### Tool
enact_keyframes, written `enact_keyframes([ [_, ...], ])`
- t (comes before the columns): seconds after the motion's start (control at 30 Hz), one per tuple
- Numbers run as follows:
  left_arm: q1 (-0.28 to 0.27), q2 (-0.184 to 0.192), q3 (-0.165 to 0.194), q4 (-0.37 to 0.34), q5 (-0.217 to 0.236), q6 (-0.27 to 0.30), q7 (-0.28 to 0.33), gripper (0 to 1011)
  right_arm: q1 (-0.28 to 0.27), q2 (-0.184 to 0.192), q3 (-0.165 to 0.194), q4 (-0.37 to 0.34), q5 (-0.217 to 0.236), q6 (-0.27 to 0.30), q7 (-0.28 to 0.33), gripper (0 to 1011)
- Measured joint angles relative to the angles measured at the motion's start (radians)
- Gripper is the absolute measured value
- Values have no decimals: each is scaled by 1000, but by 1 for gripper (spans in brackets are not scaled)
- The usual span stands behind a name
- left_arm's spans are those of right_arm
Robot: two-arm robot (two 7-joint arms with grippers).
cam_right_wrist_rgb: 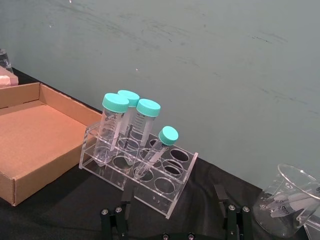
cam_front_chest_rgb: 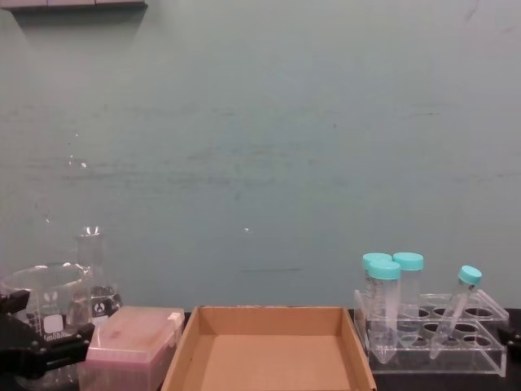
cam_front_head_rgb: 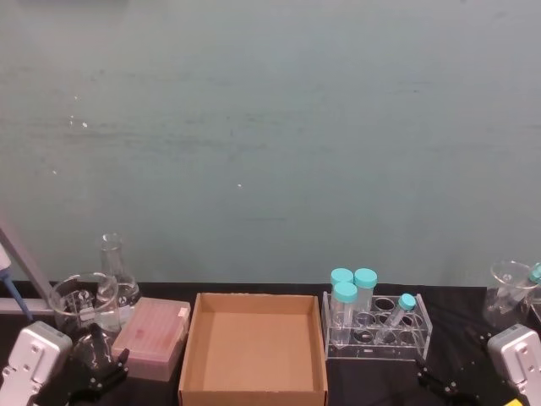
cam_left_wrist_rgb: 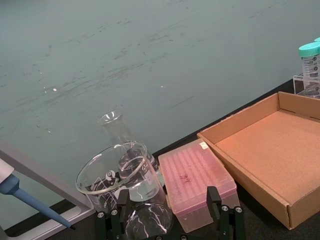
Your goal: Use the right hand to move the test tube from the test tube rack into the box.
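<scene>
The test tube, leaning just ahead of the spread, empty right tool, looks light and slippery, so pinch gently beneath its cap; the left tool sits spread and idle.

A laboratory bench is indicated. A clear acrylic test tube rack, holding three wide teal-capped tubes and a slim test tube, is set on a black tabletop. Glassware is gathered at both ends: a beaker and a conical flask at the left, a second beaker (small tubes lying inside) at the right. A pink gridded box and what appears to be a pipette are also seen.
</scene>
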State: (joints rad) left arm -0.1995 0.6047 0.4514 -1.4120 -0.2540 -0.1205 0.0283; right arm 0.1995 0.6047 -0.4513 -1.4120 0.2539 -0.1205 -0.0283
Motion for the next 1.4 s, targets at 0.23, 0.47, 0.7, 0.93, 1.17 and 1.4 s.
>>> enact_keyframes([
  [0.23,0,0,0,0,0,0,0,1000,0,0,0,0,0,0,0,1000],
  [0.47,0,0,0,0,0,0,0,1000,0,0,0,0,0,0,0,1000],
  [0.7,0,0,0,0,0,0,0,1000,0,0,0,0,0,0,0,1000],
  [0.93,0,0,0,0,0,0,0,1000,0,0,0,0,0,0,0,1000],
  [1.17,0,0,0,0,0,0,0,1000,0,1,2,0,-3,-7,6,1000],
  [1.4,0,0,0,0,0,0,0,1000,15,-6,11,19,-18,-69,61,1000],
])
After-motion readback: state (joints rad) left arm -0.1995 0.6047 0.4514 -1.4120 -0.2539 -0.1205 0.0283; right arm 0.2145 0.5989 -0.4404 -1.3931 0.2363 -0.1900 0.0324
